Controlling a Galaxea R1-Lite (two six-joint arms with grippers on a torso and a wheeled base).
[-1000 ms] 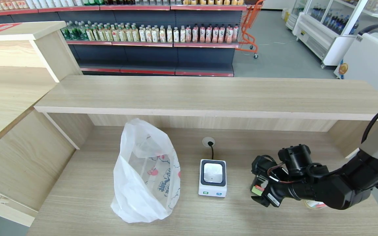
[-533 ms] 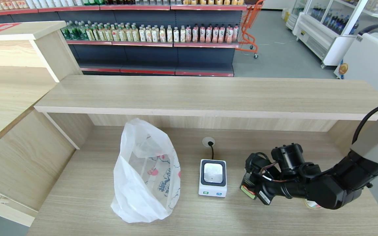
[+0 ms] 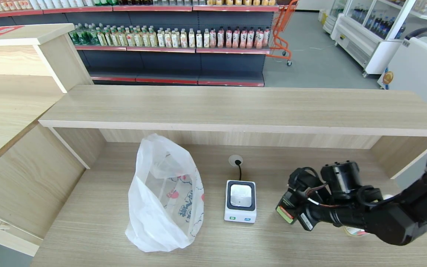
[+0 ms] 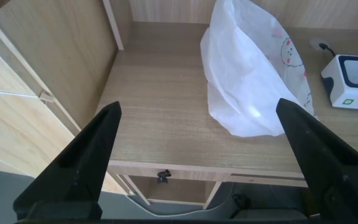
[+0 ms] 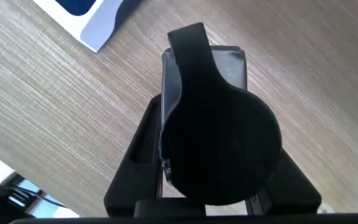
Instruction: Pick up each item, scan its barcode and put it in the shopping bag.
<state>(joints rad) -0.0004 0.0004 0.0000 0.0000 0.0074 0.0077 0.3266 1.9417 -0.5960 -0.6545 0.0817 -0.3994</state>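
Note:
A white plastic shopping bag stands open on the wooden counter, left of the white barcode scanner. My right gripper hangs just right of the scanner, shut on a small dark box with a red and green face. In the right wrist view a round black piece covers most of the box, with a scanner corner beyond. My left gripper is open with nothing in it, above the counter's near left edge, facing the bag and scanner.
A round item lies on the counter, mostly hidden under my right arm. A raised wooden ledge runs along the back of the counter, and a wooden side panel closes the left. The scanner's cable goes to a hole behind it.
My right gripper, open before and now shut on the box, swung left toward the scanner, then drew back a little to the right. The bag and scanner stayed put.

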